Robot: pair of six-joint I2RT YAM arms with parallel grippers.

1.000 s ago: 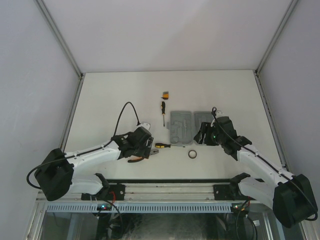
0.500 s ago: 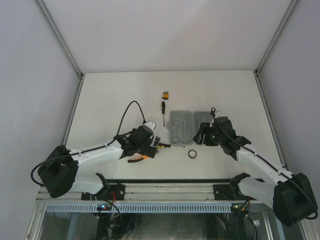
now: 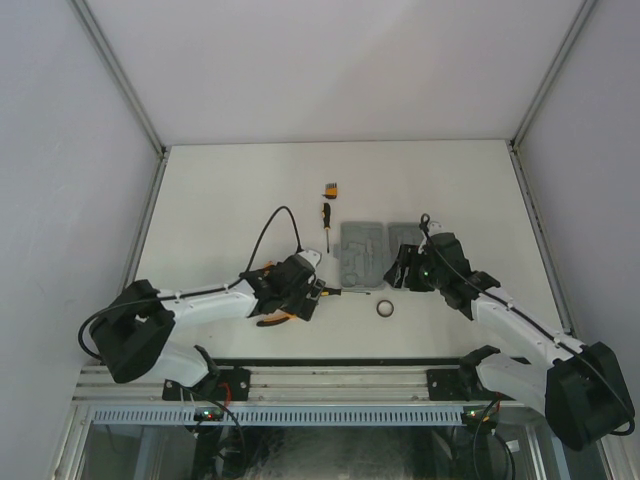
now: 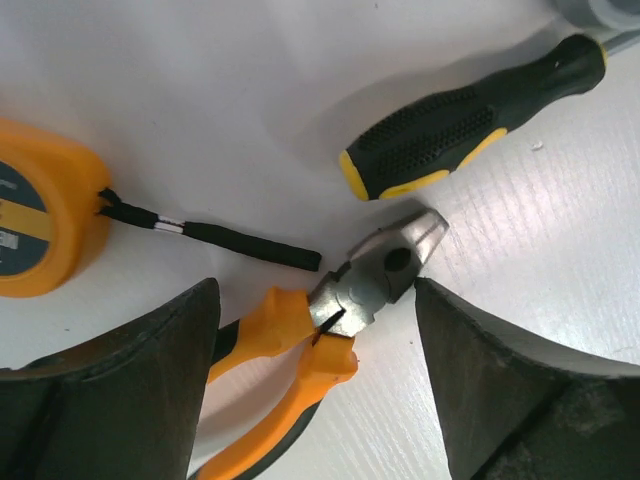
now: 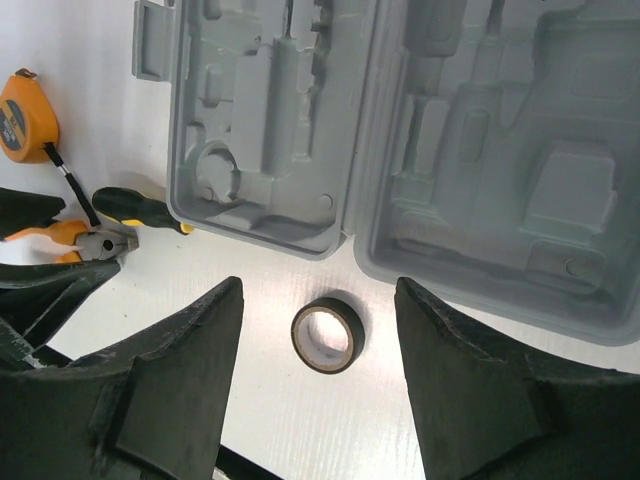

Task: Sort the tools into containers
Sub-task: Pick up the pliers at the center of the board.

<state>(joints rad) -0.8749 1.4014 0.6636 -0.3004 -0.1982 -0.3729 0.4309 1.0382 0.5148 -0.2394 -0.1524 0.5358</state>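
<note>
I count two screwdrivers (image 3: 325,218) (image 4: 470,130), one pliers (image 4: 370,280), one tape measure (image 4: 40,215). I also see one ring (image 5: 327,334), one block (image 3: 331,188), one case (image 5: 480,130).

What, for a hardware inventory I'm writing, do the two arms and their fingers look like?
Both match: the left arm and right arm have white links, bulky black joints and black wrist housings. A thin black cable loops above the left wrist; a shorter one rises at the right. The left fingers and right fingers are broad, dark, matte wedges.

Bright, even light; soft shadows under pliers (image 4: 340,300).
</note>
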